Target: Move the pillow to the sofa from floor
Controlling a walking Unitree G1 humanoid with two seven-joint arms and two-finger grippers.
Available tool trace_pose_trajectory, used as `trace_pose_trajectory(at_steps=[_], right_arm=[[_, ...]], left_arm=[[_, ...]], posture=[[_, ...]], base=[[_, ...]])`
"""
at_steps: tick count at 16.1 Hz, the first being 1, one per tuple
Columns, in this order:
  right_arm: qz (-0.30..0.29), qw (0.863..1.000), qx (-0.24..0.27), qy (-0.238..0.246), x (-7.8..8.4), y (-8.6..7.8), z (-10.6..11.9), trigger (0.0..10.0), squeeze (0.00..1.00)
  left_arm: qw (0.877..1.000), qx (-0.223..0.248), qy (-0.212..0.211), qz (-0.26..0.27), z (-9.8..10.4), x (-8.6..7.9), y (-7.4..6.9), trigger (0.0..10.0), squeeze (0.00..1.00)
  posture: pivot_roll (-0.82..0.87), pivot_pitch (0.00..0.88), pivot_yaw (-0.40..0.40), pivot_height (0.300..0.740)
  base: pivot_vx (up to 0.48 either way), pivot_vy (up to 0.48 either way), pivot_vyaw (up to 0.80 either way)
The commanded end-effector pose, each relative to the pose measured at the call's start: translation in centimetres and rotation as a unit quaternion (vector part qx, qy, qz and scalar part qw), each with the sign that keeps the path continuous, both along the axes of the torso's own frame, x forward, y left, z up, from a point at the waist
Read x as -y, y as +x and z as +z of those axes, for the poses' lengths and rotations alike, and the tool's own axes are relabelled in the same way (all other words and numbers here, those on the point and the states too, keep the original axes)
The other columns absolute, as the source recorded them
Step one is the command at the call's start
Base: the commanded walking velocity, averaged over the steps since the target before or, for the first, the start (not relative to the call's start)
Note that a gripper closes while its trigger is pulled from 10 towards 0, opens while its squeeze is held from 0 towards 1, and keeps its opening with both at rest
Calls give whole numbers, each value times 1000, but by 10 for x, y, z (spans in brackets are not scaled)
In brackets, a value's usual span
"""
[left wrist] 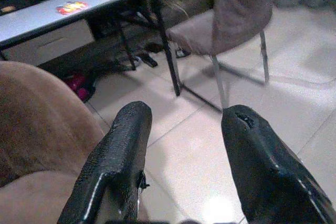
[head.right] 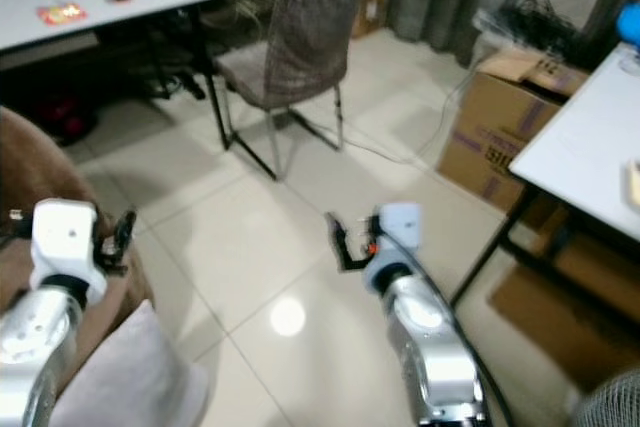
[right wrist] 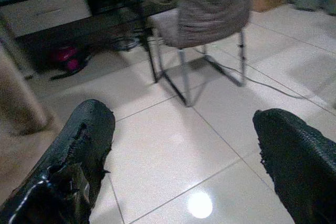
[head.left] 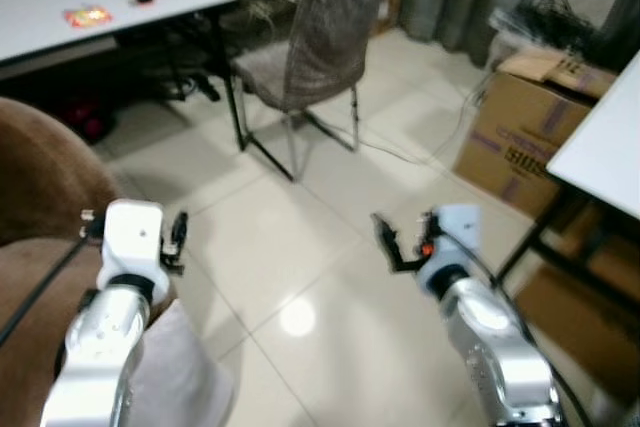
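Observation:
A pale grey pillow [head.left: 180,372] lies at the bottom left, on the floor against the brown sofa [head.left: 40,197], just under my left arm. My left gripper [head.left: 176,239] is raised above the sofa's edge, open, with nothing between its fingers [left wrist: 115,156]. My right gripper [head.left: 385,239] hovers over the bare tiled floor [head.left: 300,247], open wide and empty; its fingers [right wrist: 79,150] frame only tiles.
A grey chair [head.left: 310,47] stands ahead. A white table [head.left: 90,7] with an orange object is at the back left. Cardboard boxes [head.left: 530,117] and another white table [head.left: 605,147] crowd the right side. A cable runs across the floor near the chair.

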State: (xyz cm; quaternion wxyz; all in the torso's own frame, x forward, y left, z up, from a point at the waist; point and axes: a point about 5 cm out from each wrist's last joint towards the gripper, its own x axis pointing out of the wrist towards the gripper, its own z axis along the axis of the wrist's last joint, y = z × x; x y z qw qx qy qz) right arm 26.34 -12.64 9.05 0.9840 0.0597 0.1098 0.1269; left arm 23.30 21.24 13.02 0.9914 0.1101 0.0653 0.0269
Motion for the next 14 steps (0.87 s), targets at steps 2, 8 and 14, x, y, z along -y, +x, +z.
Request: trace_pose_trajectory(at_steps=[2, 8, 14], right_arm=[[4, 1000, -5, -5, 5, -1, -1, 10000, 1000], [14, 1000, -10, -12, 4, 1, -1, 10000, 1000], [-45, 998, -20, -50, 15, 6, -5, 10000, 1000]], left_arm=[[1000, 19, -2, 0, 7, 2, -4, 10000, 0], [1000, 13, 19, 13, 3, 3, -8, 10000, 0], [1000, 14, 14, -1, 1, 5, 0, 10000, 0]], posture=[[-32, 0, -1, 740], [-21, 0, -20, 740], [-36, 0, -13, 740]], base=[[0, 0, 800], [0, 0, 800], [0, 0, 800]])
